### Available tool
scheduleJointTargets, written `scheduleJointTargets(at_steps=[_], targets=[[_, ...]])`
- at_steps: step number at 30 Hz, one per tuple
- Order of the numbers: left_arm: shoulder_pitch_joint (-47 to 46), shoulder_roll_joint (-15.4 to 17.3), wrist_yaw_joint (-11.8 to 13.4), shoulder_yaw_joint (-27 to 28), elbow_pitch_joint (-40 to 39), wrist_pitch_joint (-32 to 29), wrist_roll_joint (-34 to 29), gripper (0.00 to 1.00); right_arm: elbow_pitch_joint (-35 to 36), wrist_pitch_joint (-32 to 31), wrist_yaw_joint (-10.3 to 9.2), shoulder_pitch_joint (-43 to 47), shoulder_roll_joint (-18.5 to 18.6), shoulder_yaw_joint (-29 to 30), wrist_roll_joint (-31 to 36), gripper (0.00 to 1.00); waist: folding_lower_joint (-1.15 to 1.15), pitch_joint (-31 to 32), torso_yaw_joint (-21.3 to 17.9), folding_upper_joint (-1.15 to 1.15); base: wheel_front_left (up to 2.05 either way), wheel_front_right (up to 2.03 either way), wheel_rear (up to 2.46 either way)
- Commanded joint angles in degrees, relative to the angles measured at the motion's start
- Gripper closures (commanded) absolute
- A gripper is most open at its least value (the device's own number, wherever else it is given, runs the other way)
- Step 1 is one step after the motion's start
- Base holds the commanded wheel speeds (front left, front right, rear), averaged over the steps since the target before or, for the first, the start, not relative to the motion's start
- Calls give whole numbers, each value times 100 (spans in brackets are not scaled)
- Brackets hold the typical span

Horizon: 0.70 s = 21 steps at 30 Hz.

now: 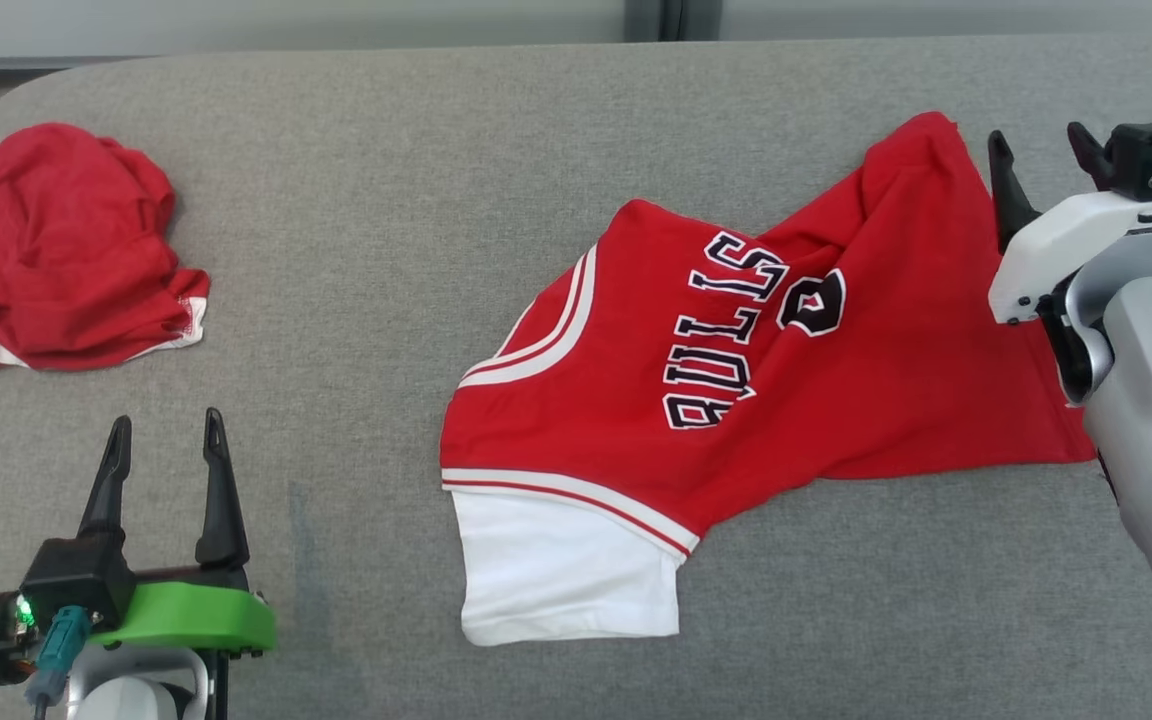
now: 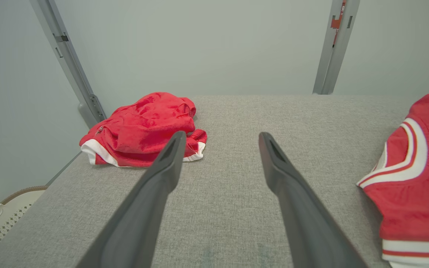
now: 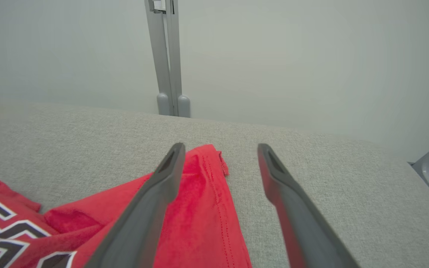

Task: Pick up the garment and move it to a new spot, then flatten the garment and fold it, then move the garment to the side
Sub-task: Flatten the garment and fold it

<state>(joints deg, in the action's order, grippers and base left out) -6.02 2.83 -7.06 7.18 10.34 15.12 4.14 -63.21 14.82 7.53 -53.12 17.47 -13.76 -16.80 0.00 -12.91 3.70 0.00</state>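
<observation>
The red Bulls jersey (image 1: 736, 400) is spread, still wrinkled, on the grey padded table (image 1: 386, 200). Its long axis runs crosswise between the two arms, so the lettering reads sideways. The plain end lies at the right gripper (image 1: 1036, 135), and the white-trimmed end with the white panel points toward the left gripper (image 1: 166, 420).

The right arm is judged much the nearer. In the right wrist view, a bunched corner of the plain end is seen just under and between its fingertips, and the rest of the cloth stretches away to its left. Its two fingers are held wide apart and nothing is pinched. Whether the left-hand finger rests on the fabric cannot be told.

The left gripper is likewise spread and empty, hovering over bare table. The jersey's trimmed edge lies well apart to its right, and a crumpled red garment (image 1: 56, 240) lies ahead and to its left. Flattening is judged the step in hand, and it turns on the raised fold at the right gripper.
</observation>
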Motion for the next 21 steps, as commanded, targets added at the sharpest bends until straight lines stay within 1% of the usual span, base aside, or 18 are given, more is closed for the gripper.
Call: scheduleJointTargets(at_steps=[1,6,10,16,18,21], targets=[[89,16,2,34,14,3,-41,0,360,47,-8,178,-24,86,6,0,0,154,-153,0,0,0,0],[236,52,-10,85,72,3,-133,0,2013,37,-8,1173,-176,443,208,0,0,386,-336,0,0,0,0],[320,88,-20,64,140,3,-181,0,3128,38,-8,2022,-356,664,327,0,0,539,-435,0,0,0,0],[419,129,-29,59,233,3,-212,0,4301,38,-8,3151,-612,912,470,0,0,735,-533,0,0,0,0],[458,130,-30,54,247,3,-223,0,4598,39,-8,3546,-742,1064,382,0,0,817,-534,0,0,0,0],[520,135,-30,75,239,3,-223,0,4982,38,-8,4039,-827,1188,460,0,0,911,-547,0,0,0,0]])
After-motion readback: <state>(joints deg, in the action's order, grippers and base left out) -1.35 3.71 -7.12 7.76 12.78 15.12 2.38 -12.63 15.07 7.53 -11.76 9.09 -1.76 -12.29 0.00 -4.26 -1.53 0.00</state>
